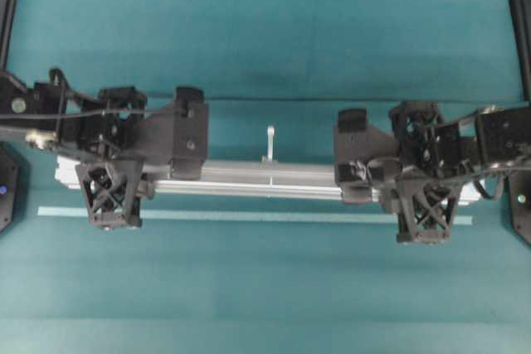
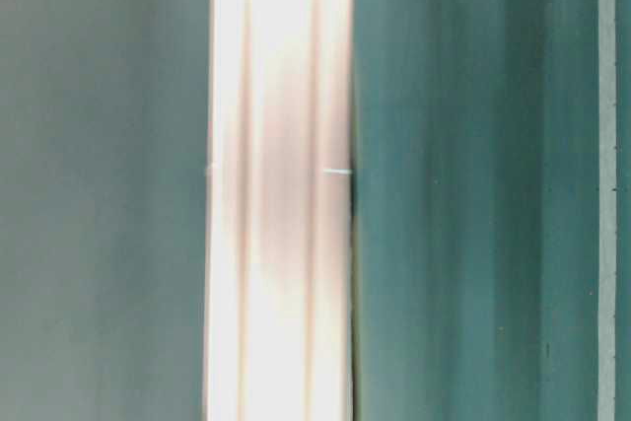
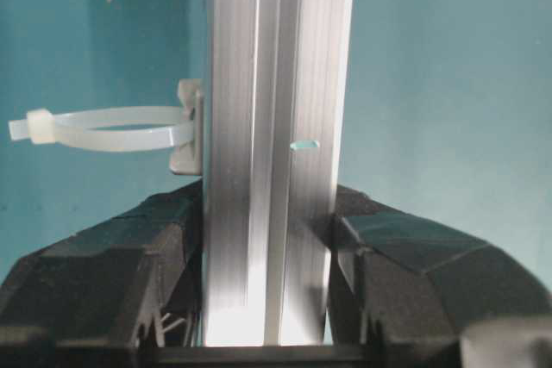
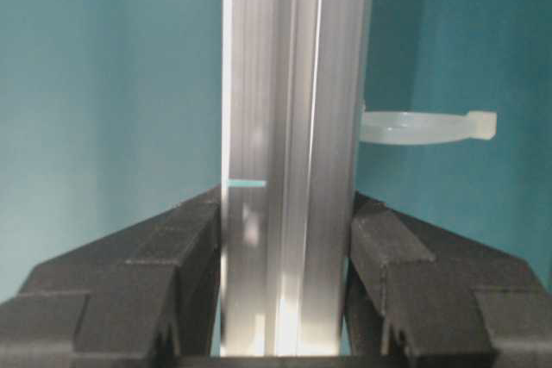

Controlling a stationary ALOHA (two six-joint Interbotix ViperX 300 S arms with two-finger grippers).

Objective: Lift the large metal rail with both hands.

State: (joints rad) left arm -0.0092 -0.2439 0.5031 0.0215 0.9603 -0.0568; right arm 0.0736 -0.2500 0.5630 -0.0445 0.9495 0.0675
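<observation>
The large metal rail (image 1: 265, 178) is a long grooved silver bar lying left to right across the teal cloth. A white looped tie sticks out at its middle on the far edge. My left gripper (image 1: 189, 155) is shut on the rail near its left third. Its black pads (image 3: 177, 239) press both sides of the rail (image 3: 272, 127) around my left gripper (image 3: 267, 221). My right gripper (image 1: 355, 173) is shut on the rail (image 4: 293, 84) near its right third, seen close up as the right gripper (image 4: 286, 213). The frames do not show whether the rail is off the cloth.
A thin pale-blue strip (image 1: 249, 216) lies parallel to the rail, just on the near side of it. The white looped tie sticks out sideways from the rail. Black arm bases (image 1: 518, 22) stand at the left and right edges.
</observation>
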